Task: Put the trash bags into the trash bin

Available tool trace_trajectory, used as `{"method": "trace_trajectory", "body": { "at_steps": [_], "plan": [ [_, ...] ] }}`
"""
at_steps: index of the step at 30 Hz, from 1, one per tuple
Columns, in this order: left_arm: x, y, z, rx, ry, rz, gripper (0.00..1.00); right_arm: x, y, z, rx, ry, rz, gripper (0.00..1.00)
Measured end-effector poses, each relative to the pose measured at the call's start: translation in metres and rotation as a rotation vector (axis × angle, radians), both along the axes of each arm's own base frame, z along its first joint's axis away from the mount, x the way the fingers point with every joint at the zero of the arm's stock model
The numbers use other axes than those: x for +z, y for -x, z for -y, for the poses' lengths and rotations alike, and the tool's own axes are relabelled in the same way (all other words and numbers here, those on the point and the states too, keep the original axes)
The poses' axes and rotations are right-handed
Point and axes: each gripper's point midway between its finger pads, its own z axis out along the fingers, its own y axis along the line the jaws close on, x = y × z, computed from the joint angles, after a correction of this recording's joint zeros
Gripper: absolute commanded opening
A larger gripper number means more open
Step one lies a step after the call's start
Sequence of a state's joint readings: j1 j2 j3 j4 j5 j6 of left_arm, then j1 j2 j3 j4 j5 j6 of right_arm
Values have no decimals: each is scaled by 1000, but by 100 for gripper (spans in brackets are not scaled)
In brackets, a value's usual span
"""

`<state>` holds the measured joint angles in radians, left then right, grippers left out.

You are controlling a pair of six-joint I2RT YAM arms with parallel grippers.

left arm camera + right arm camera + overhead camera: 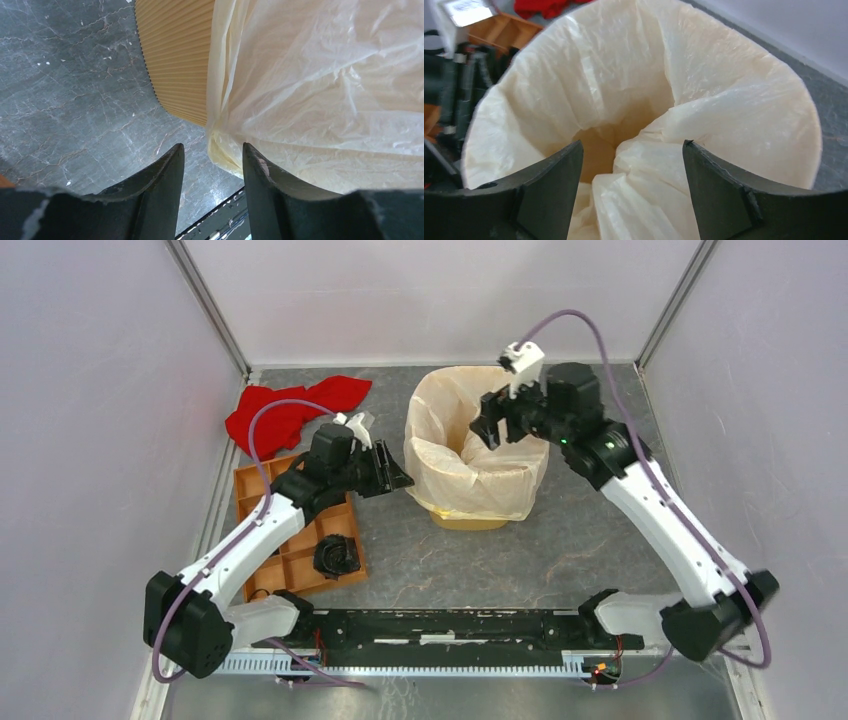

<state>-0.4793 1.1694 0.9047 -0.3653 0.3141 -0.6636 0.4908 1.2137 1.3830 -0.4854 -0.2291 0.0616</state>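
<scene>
Cream-white crinkly plastic trash bag (470,465) lines orange-yellow mesh trash bin (468,521), below the wide-open, empty right jaws and just ahead of the partly open, empty left jaws.

The trash bag (724,115) is pictured from above, spread into a wide rounded mouth, with crinkled cream plastic bunched inward at the near side. The fingers (549,195) of the right gripper (631,145) are held well apart over the opening. A red cloth (544,7) and an orange tray (509,30) are glimpsed at upper left.
</scene>
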Motion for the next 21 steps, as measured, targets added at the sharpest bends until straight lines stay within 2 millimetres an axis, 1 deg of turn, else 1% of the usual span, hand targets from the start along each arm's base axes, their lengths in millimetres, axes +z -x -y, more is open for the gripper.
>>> {"method": "trace_trajectory", "body": {
  "at_steps": [3, 7, 8, 9, 11, 12, 14, 17, 19, 20, 21],
  "plan": [
    [-1, 4, -2, 0, 2, 2, 53, -28, -18, -15, -42, 121, -54, 75],
    [3, 7, -3, 0, 8, 14, 53, -66, -46, -27, -121, 328, -109, 71],
    [3, 7, -4, -1, 9, 15, 53, -77, -51, -28, -131, 381, -124, 69],
    [4, 8, -4, -1, 11, 18, 53, -87, -55, -28, -143, 432, -139, 63],
    [6, 8, -4, 0, 14, 24, 53, -103, -65, -19, -195, 529, -158, 52],
    [7, 9, -4, 0, 16, 28, 53, -109, -70, -11, -238, 576, -160, 49],
    [10, 9, -5, 0, 21, 37, 53, -116, -78, 11, -338, 669, -157, 49],
    [14, 10, -5, 0, 26, 48, 54, -113, -83, 35, -457, 749, -131, 51],
    [16, 11, -6, 1, 28, 52, 56, -109, -83, 43, -491, 775, -125, 53],
    [16, 11, -6, 2, 29, 54, 57, -108, -83, 42, -489, 777, -123, 56],
    [17, 11, -6, 5, 28, 57, 59, -107, -81, 40, -480, 776, -119, 63]
  ]
}}
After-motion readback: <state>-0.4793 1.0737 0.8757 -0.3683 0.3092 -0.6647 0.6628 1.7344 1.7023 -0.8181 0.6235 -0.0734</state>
